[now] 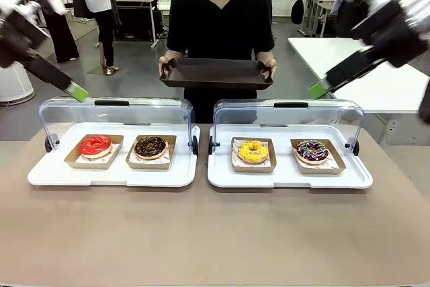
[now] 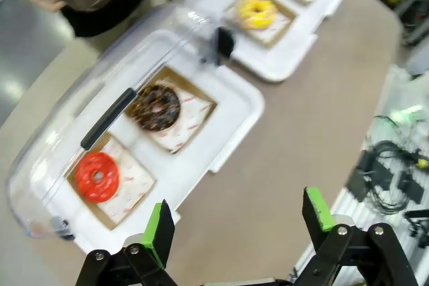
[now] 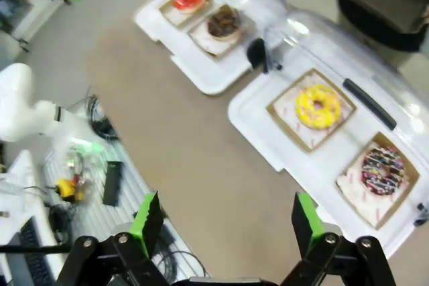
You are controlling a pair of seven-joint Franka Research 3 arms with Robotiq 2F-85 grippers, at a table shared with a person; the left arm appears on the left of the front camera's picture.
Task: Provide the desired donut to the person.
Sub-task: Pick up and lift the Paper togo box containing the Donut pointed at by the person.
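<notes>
– Brown bench runs across in front of you, with workshop floor and other tables behind it. From your left: a white case with its clear lid swung back. It holds a red donut, then a chocolate donut, each in a card tray.

– And further right?

– A second white case, lid likewise back, with a yellow donut and a dark sprinkled donut. Beyond the gap between the cases the person stands at the far side. Both hands hold a dark serving tray level, with nothing on it.

– Which step am I on?

– The very start, I'd say: all four donuts sit untouched and you carry nothing. Neither hand points, so I can't tell you which donut is wanted. Your next move needs that choice first, then a descent over one card tray with the jaws straddling it.

– And the jaws?

– Your left arm hangs high over the first case. The left jaws are spread wide, green pads well apart, gripping and touching nothing. Your right arm mirrors it above the second case: the right jaws are wide too, their pads empty and clear of everything.
</notes>
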